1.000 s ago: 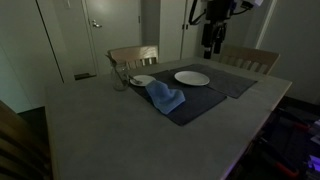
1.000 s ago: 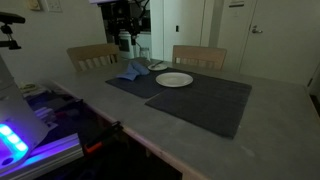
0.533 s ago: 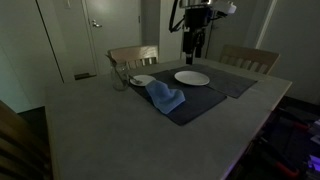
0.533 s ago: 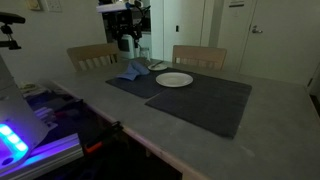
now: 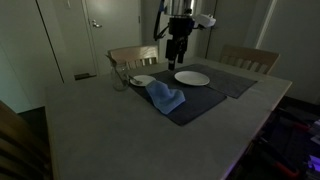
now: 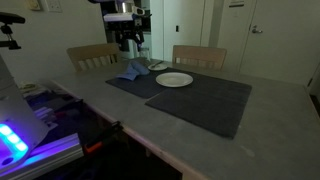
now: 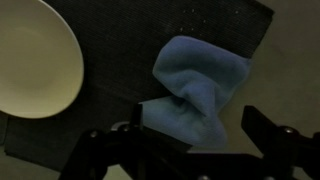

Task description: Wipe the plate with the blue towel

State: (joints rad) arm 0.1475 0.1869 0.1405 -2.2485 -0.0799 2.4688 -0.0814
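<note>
A crumpled blue towel (image 5: 166, 96) lies on a dark placemat (image 5: 205, 103), beside a white plate (image 5: 192, 77). Both exterior views show them; the other one has the towel (image 6: 128, 71) left of the plate (image 6: 174, 80). My gripper (image 5: 177, 57) hangs open and empty well above the table, over the towel and the plate's near edge; it also shows in an exterior view (image 6: 131, 42). In the wrist view the towel (image 7: 200, 90) lies below and between the open fingers of my gripper (image 7: 200, 128), and the plate (image 7: 30, 55) is at the upper left.
A smaller white dish (image 5: 143, 80) and a glass (image 5: 120, 78) stand just beyond the towel. A second dark placemat (image 6: 205, 102) lies in front of the plate. Two wooden chairs (image 5: 133, 54) (image 5: 250, 58) stand at the table's far side.
My arm has swung across, from beyond the plate near the far chair to above the towel and plate. The gripper stays open. Towel and plate have not moved.
</note>
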